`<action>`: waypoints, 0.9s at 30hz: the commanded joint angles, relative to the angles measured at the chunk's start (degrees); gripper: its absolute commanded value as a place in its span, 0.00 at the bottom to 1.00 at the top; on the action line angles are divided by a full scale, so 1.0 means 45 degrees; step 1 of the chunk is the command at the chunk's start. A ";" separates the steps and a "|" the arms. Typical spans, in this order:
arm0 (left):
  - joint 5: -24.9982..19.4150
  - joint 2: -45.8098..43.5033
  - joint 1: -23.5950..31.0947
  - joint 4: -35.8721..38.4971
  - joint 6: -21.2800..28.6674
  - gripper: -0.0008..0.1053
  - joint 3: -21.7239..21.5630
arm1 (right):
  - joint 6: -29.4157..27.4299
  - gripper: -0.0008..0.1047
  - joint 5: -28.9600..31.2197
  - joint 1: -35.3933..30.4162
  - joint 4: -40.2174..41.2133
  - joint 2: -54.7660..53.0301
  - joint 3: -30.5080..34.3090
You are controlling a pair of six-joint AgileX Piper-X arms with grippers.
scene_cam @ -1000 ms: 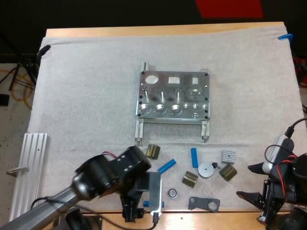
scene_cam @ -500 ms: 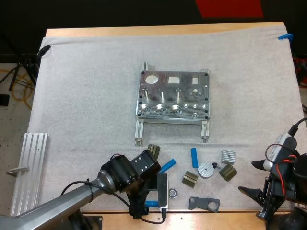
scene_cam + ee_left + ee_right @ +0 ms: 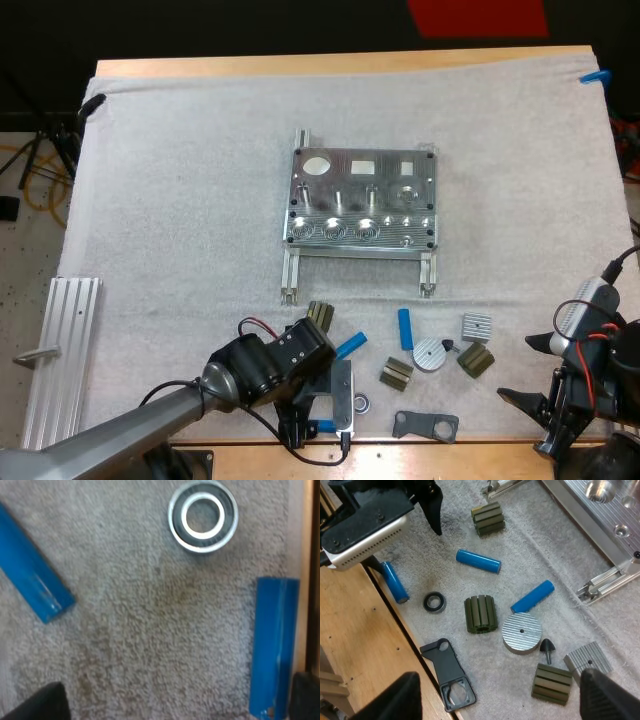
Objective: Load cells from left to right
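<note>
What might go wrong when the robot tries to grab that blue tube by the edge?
The blue tube lies at the edge of the mat, by the bare wooden table and close to one finger of the open left gripper. A nudge might roll it off. The metal ring nearby could get bumped too.

I work at a wooden table [image 3: 340, 63]; its pale wood shows as a strip along the top of the high view. A white mat [image 3: 180, 200], evenly lit, covers nearly all of it. Beyond the far side lies dark space [image 3: 250, 25] with a red strip [image 3: 478, 17] at upper right. Pale floor [image 3: 25, 265] runs down the left, with a ridged metal rail [image 3: 60, 350] at lower left.
</note>
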 commanded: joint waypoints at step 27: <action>-0.0484 0.2129 -0.0337 -0.0349 0.0068 0.21 -0.0024 | 0.0251 0.61 0.0266 0.0019 -0.0182 0.0004 -0.0128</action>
